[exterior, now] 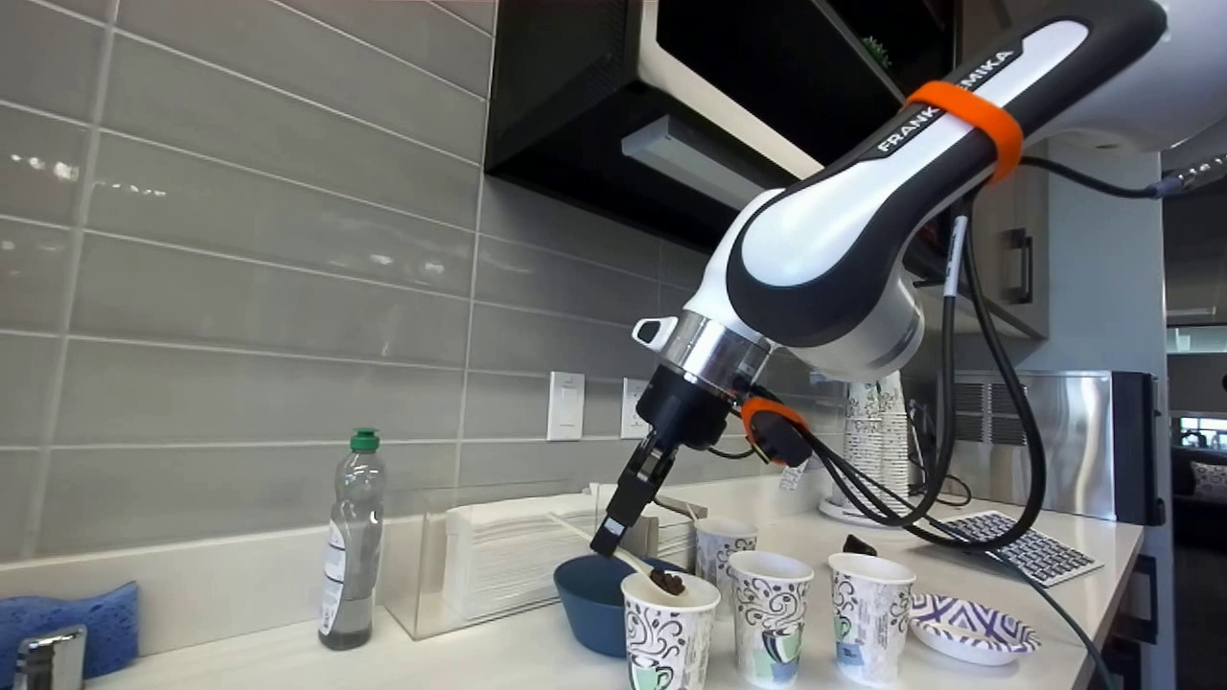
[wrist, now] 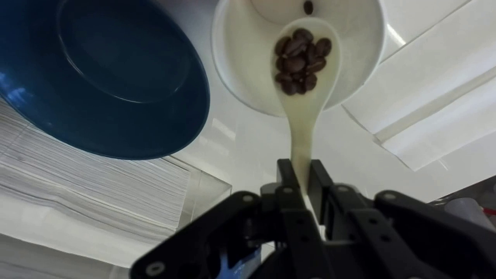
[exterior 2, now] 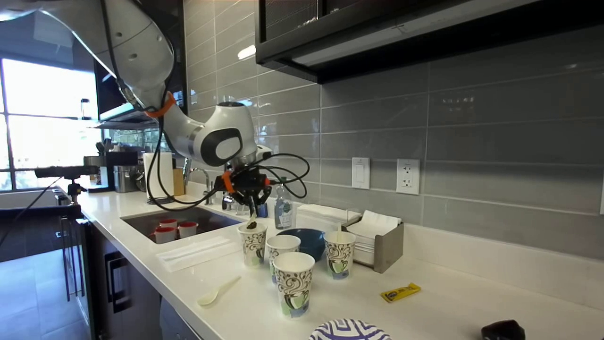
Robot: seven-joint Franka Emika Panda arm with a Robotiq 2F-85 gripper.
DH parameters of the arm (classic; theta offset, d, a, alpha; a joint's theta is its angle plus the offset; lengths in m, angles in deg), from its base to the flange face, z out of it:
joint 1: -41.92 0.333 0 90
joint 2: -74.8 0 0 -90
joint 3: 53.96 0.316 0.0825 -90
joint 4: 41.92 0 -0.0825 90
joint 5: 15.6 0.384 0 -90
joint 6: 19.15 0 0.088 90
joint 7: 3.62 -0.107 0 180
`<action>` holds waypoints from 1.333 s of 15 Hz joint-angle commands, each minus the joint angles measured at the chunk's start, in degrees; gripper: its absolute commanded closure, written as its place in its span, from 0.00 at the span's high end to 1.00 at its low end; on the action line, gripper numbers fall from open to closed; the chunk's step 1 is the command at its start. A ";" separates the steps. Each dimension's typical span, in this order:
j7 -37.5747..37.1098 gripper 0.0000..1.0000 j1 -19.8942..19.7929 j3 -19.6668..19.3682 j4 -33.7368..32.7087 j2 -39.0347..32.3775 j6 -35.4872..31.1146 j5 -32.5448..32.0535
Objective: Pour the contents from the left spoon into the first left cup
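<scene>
I count four single cups, at least two spoons, one blue bowl.
Along the back edge of the counter, one bottle, two napkin holders; in the sink, three mugs; elsewhere, one patterned dish, one yellow packet. The beans and the stacked cups I can't number from here, nor tell if the handle in one cup makes a third spoon.

Bowl crowds the cup; flat paper opposite leaves room.

"FRANK…MIKA" on arm (pt. hidden)
</scene>
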 commanded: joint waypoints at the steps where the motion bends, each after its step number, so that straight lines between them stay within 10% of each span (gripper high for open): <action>1: 6.31 0.03 0.21 0.36 4.30 3.18 -4.57 5.61; 20: 45.56 0.03 7.61 -1.14 9.59 10.14 -14.93 48.14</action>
